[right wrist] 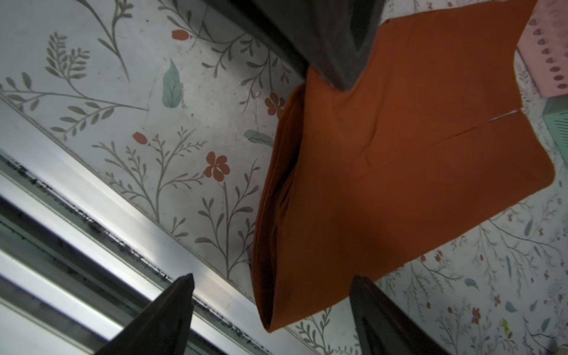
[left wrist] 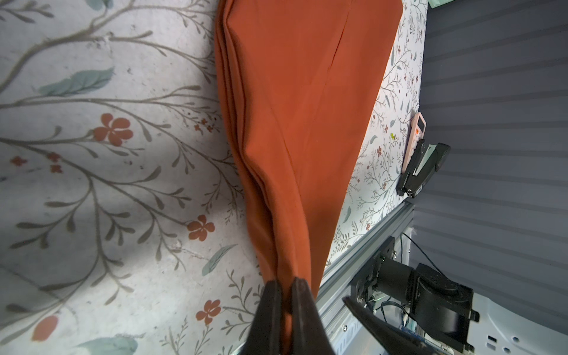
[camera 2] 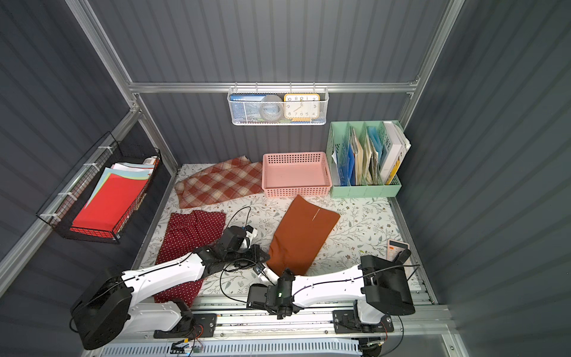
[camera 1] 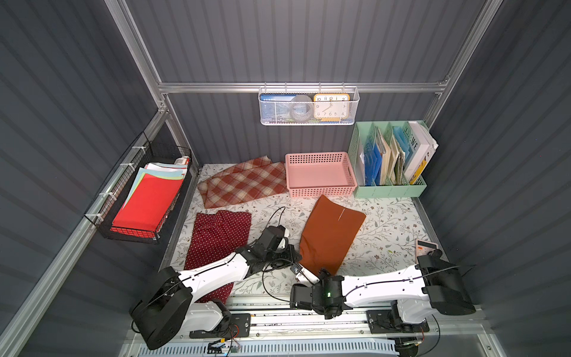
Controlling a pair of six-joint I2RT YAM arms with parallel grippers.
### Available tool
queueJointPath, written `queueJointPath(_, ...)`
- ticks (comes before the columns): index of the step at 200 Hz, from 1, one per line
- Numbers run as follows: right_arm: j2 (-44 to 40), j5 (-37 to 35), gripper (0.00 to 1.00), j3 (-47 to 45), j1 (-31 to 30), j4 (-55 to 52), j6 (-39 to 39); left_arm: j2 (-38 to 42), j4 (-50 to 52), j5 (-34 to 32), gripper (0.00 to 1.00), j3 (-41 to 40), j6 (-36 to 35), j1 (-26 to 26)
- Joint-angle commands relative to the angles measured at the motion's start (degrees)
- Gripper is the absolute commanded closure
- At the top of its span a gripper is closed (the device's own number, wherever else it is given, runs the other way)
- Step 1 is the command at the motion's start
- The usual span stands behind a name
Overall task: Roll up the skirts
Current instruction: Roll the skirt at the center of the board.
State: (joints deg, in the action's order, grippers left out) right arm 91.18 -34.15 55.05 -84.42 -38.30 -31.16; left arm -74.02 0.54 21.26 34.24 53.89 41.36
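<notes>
Left claw (left wrist: 286,284) clamped on bunched edge of orange skirt (left wrist: 301,92) lying on floral counter (camera 1: 386,235). Right claw (right wrist: 273,276) spread wide, holding nothing, beside skirt's near corner.

The right gripper (right wrist: 272,278) has its dark fingers (right wrist: 172,310) spread wide, with nothing pinched between them. The rust-orange skirt (right wrist: 399,172) lies on the floral mat (right wrist: 153,147) straight ahead of the claw. Its nearest folded corner reaches into the gap between the fingers; whether it touches either one cannot be told. Stacked layers show along its folded edge. A metal rail (right wrist: 92,221) runs under one finger. At the skirt's far end a dark blurred shape (right wrist: 332,40) sits over the cloth. Beyond it are a pink basket (right wrist: 547,46) and a mint-green organizer (right wrist: 561,129).
</notes>
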Motion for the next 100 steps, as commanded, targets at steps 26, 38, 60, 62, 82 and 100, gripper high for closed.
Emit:
queueJointPath(26,4.91,-3.31,0.14,2.10,1.29,0.88,0.65,2.25,-0.76,0.93,1.00,-1.08,1.31,0.21)
queueJointPath(38,5.04,-1.94,0.14,1.44,1.95,2.19,0.96,2.61,-0.55,0.68,1.00,-1.19,1.44,0.21)
queueJointPath(60,5.36,-0.65,0.14,0.44,2.97,3.91,1.24,3.09,-0.54,0.72,1.00,-1.54,1.81,0.21)
queueJointPath(62,5.40,-0.54,0.14,0.42,3.06,3.93,1.13,3.09,-0.54,0.67,1.00,-1.50,1.81,0.21)
queueJointPath(82,6.39,0.58,0.15,0.14,3.63,5.53,1.92,2.76,-0.64,0.63,1.00,-1.28,1.83,0.21)
queueJointPath(100,8.08,1.01,0.15,1.35,3.97,5.63,3.01,2.65,-0.79,0.63,1.00,-1.26,1.92,0.21)
